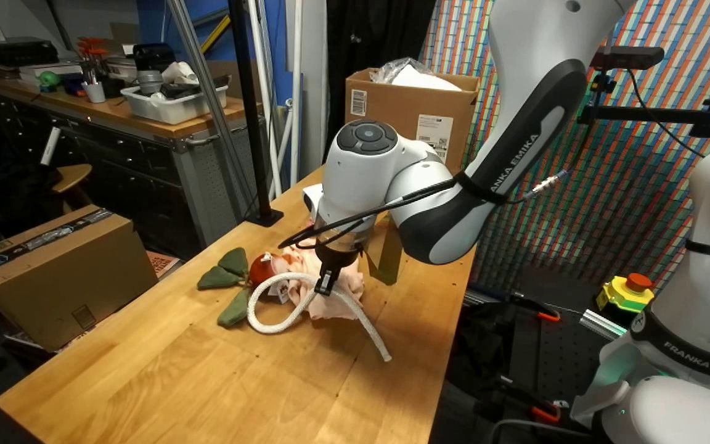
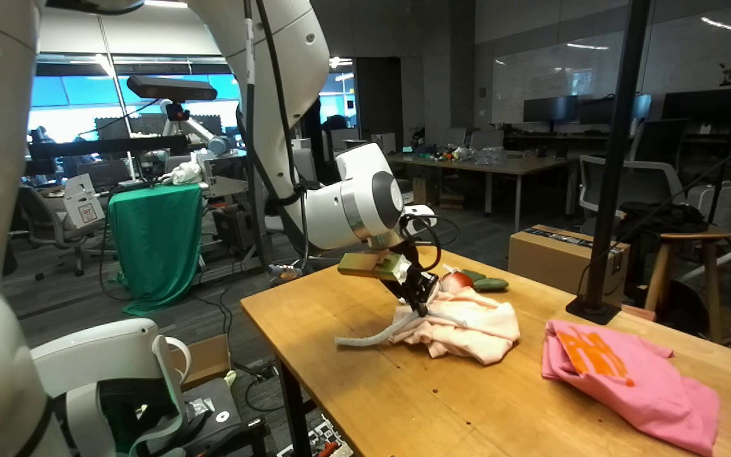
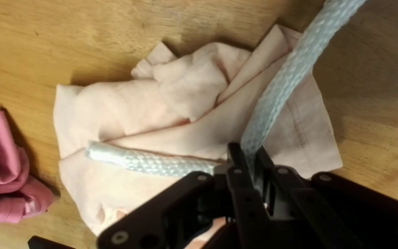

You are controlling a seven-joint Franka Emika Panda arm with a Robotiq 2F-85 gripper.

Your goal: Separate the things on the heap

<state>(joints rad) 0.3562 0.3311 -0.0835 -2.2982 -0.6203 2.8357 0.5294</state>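
The end effector (image 1: 324, 287) is pinching the white rope (image 3: 285, 79)

The white rope is sitting in the end effector's tight squeeze, over the peach cloth (image 2: 470, 333) on the counter (image 1: 207, 382). In an exterior view, its loop is curling to the left of the end effector, just beside the red round thing (image 1: 262, 269) and the green leaf shapes (image 1: 222, 279). Its tail is running to the near right, long and bendy, past the edge of the peach cloth. I am guessing the next move is needing a pull that way, drawing the loop off the other things. The white rope is touching the peach cloth.

The white rope is looking thick and bumpy, like a braid. The peach cloth is lying in soft crumples, with stitches showing by its edge. The pink cloth (image 2: 651, 400), wearing an orange patch, is resting well apart.
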